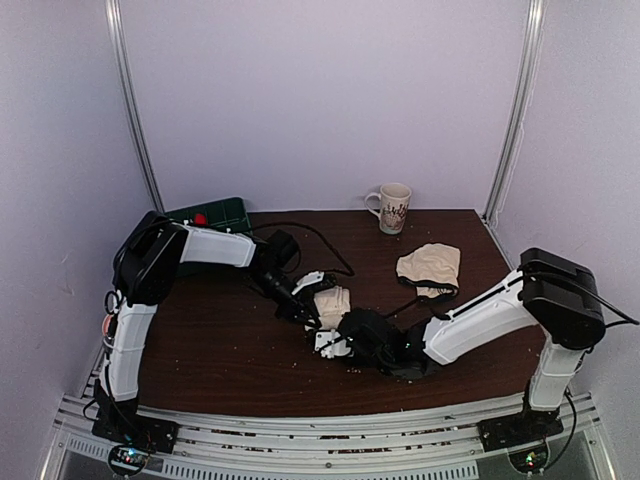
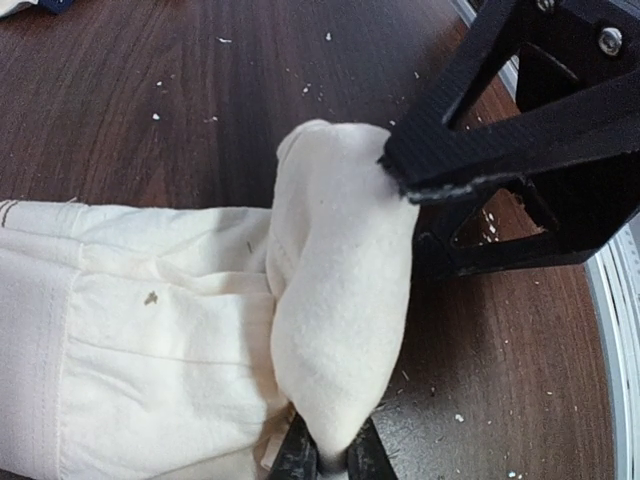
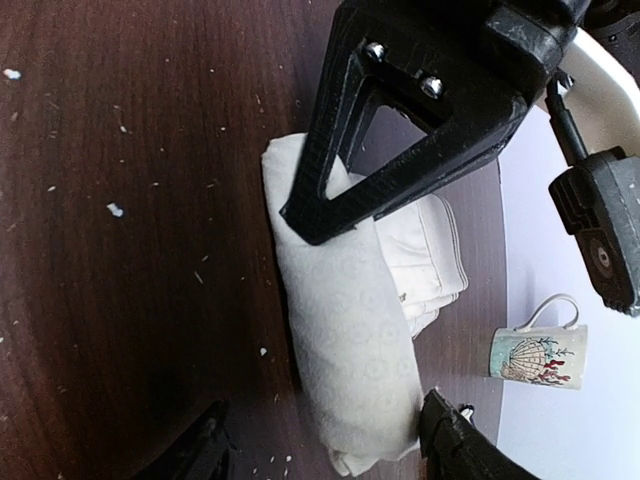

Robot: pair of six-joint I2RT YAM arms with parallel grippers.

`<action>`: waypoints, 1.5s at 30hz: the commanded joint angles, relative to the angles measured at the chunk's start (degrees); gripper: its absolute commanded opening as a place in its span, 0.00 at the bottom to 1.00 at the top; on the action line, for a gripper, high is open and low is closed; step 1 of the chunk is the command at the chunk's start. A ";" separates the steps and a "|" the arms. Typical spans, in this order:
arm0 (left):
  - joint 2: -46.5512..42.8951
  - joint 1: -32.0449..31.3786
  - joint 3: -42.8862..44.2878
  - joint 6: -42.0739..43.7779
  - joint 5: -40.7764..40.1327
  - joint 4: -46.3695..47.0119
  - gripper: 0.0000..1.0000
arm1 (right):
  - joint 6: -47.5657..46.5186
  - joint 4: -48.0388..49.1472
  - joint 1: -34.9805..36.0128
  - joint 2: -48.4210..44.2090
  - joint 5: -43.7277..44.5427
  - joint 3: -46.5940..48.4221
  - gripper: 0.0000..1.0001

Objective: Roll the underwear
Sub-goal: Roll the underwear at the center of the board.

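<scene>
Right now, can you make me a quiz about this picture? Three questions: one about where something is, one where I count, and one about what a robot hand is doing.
1. Where does the mug stand?
A. at the far edge of the table
B. upside down in the middle
C. on the floor

2. How many pieces of underwear lie on the table?
A. one
B. two
C. four

3. What is the left gripper doing?
A. hanging wide open in the air
B. pinching the half-rolled underwear
C. holding the mug

Answers:
1 A: the mug stands upright at the back of the table, near the wall.
2 B: there is the half-rolled underwear in the middle and the black-trimmed underwear further back on the right.
3 B: the left wrist view shows its fingers closed on a fold of the cloth.
</scene>
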 commanded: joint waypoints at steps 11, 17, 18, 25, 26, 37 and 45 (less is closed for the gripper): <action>4.33 1.48 -0.78 -0.96 -5.85 -4.82 0.00 | -0.15 2.05 0.35 1.94 -1.33 0.87 0.60; 4.59 1.46 -0.52 -0.76 -5.64 -5.35 0.00 | 0.68 0.82 -0.92 4.55 0.52 3.05 0.59; 4.61 1.44 -0.49 -0.68 -5.65 -5.44 0.00 | 0.84 0.62 -1.19 4.92 0.21 3.30 0.59; 4.53 1.43 -0.32 -0.32 -5.75 -5.72 0.00 | 3.31 -5.53 -2.79 9.49 -0.07 8.60 0.38; 4.46 1.43 -0.38 -0.25 -5.77 -5.71 0.00 | 3.83 -6.70 -3.03 9.92 -0.49 9.26 0.33; -3.76 1.77 -6.97 0.40 -8.87 1.56 0.19 | 9.11 -17.51 -4.18 10.20 -5.86 14.61 0.11; -11.96 3.07 -14.55 -1.84 -13.00 12.80 0.34 | 14.46 -28.59 -4.29 11.67 -10.22 19.54 0.09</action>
